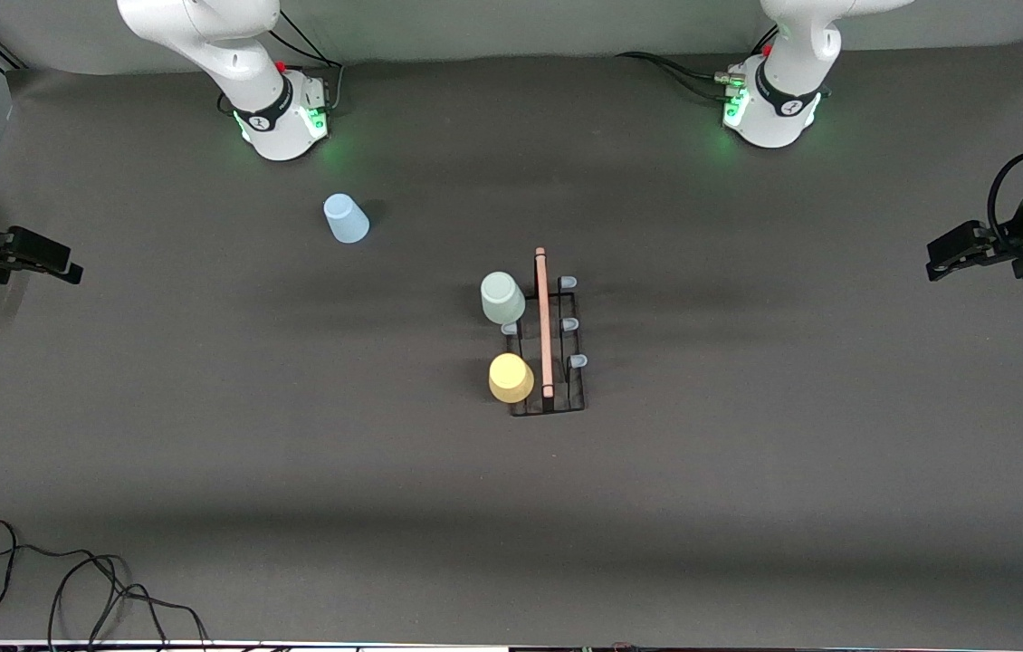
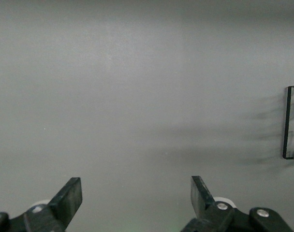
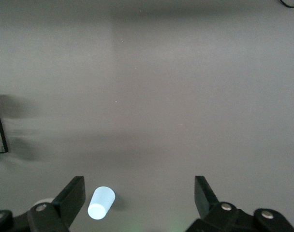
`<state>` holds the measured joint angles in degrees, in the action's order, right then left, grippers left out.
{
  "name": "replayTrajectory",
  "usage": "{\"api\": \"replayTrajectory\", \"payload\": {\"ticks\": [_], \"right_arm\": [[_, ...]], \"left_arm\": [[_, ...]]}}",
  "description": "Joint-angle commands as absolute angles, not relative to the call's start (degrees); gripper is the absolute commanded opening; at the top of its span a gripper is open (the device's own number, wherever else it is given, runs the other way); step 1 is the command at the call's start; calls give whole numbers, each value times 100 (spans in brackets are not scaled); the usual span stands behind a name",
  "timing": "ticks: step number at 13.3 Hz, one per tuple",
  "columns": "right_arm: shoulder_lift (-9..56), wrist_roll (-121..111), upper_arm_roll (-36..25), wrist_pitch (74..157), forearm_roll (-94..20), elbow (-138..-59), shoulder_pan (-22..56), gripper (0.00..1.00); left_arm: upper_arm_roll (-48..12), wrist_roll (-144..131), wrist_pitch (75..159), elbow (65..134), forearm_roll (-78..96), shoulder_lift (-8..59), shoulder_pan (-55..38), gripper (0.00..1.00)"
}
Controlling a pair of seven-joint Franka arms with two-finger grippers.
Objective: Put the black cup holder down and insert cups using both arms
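The black cup holder [image 1: 549,358] stands in the middle of the table [image 1: 747,507], with its light wooden handle [image 1: 544,321] running along the top. The pale green cup [image 1: 501,298] sits upside down on a peg on the side toward the right arm's end. The yellow cup [image 1: 511,378] sits on another peg on that same side, nearer to the front camera. Three pale pegs [image 1: 569,323] on the side toward the left arm's end are bare. The light blue cup [image 1: 346,219] stands upside down on the table, well apart from the holder, near the right arm's base. The right gripper [image 3: 139,193] waits over its end of the table with its fingers spread wide and nothing in them. The left gripper [image 2: 136,195] waits over its end too, fingers spread wide, holding nothing
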<state>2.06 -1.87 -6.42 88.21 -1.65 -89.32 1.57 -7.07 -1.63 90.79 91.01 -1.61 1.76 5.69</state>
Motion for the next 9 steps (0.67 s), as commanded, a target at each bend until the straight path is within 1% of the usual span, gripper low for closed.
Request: {"api": "replayTrajectory", "payload": {"ticks": [1,9], "right_arm": [[18,-308,-536,9017,96,-9132,176,100],[35,-545,-519,8930,220,-9044,220,100]], "left_arm": [[-694,-79,9026,9149,-149,79,562,100],[-694,-79,9079,9141,-149,97,563,100]]}}
